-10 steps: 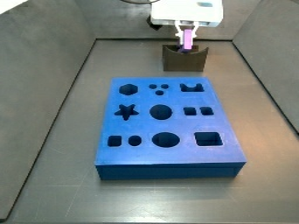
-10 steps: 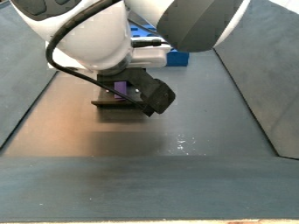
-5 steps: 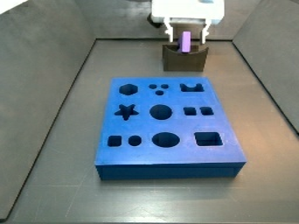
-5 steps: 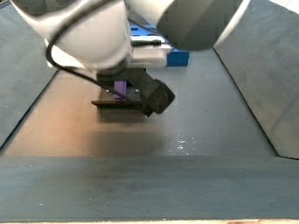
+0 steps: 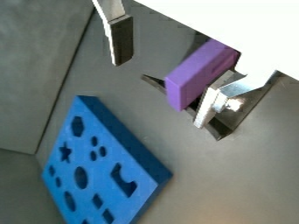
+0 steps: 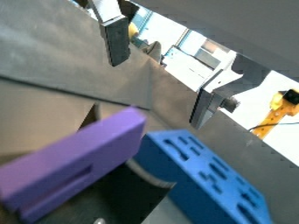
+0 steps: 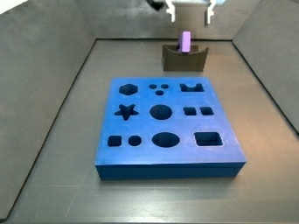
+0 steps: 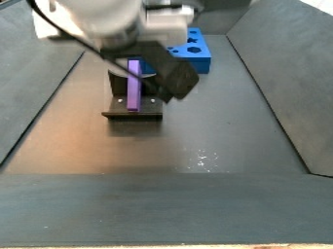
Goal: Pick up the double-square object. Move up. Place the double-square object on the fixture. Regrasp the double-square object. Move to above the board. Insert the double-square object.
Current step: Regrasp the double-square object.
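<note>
1. Gripper hangs released above the fixture, jaws spread, grasping nothing.
2. Double-square object leans at a slant in the fixture's notch, beyond the board.
3. Piece looks light, rigid, smooth; pinch its flat faces near the top.

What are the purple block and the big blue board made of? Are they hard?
The double-square object, leaning in the fixture below the open gripper, looks like matte plastic: flat even colour, crisp edges. The board looks the same, maybe printed plastic; its cutouts are sharp-edged. Probably hard, though pictures cannot prove it.
</note>
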